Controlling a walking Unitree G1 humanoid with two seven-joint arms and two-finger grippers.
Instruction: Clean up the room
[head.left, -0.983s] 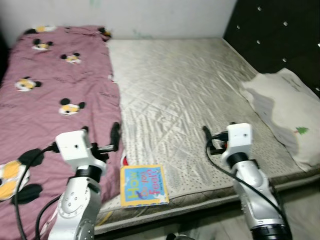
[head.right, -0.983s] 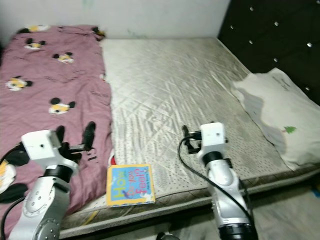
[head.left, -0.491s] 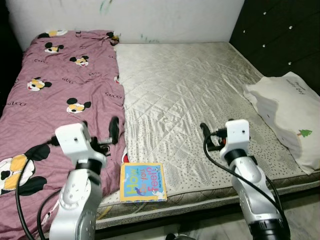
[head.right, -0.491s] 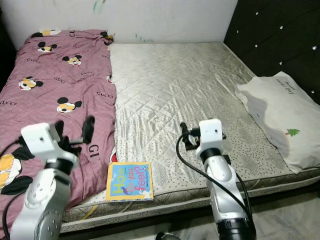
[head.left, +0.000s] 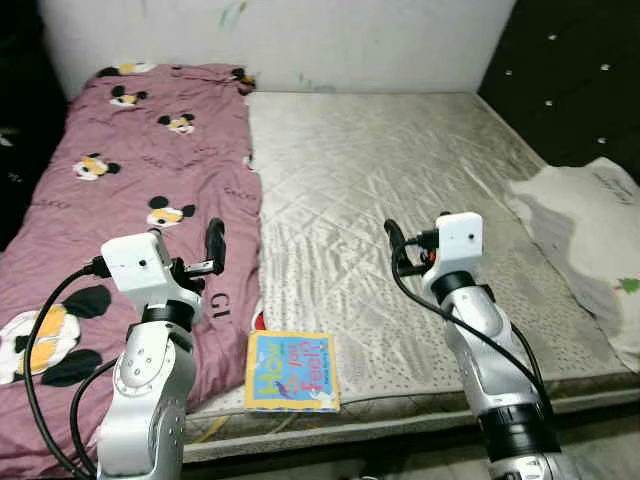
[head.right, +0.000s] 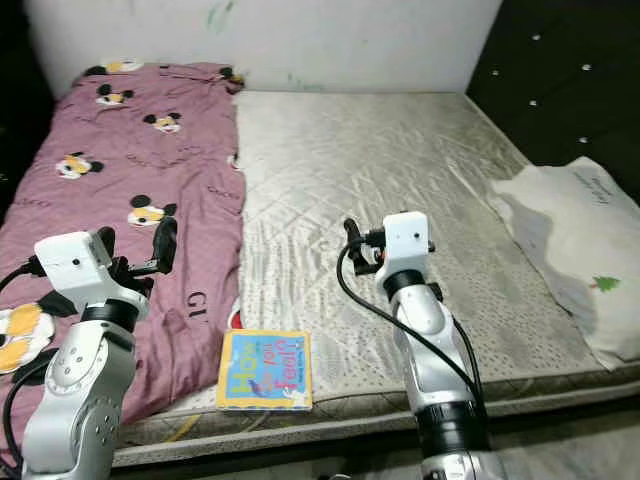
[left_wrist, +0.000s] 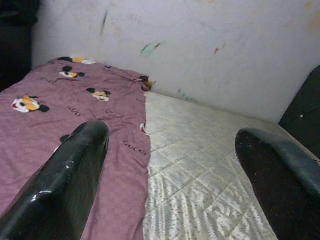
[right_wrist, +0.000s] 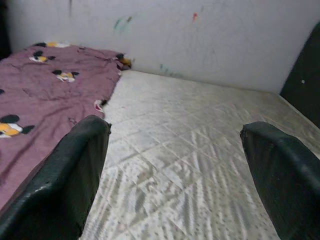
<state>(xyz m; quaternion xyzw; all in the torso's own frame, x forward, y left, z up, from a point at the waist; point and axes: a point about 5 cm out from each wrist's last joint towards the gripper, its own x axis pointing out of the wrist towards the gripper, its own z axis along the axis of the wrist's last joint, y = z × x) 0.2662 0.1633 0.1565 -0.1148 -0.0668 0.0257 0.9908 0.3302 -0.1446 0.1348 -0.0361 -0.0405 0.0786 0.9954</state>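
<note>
Fingers of both grippers stand wide apart with nothing between them. The left gripper (left_wrist: 170, 180) and the right gripper (right_wrist: 175, 180) look along the bed toward the far wall (head.left: 360, 40).

Landmark: the book (head.left: 291, 371), a colourful children's board book lying flat at the near edge of the mattress (head.left: 400, 170).

Change over the last second: the whole head view has shifted. More of the far wall and of the bed's length shows now, and the pillow (head.left: 590, 230) sits nearer the right border. I read this as camera motion, not object motion. Relative to the mattress edge and the pink cartoon-print blanket (head.left: 130, 180), the book has not moved. Both arms keep much the same raised pose throughout.

Meaning for the task: no pickup has begun; my judgement is that the robot is settling its stance in front of the bed, and the book is the likeliest first item.

Pose: the left arm is bent up, its gripper above the blanket, beyond and left of the book. The right arm is bent likewise, its gripper above bare mattress, beyond and right of the book. Neither touches the bedding.
</note>
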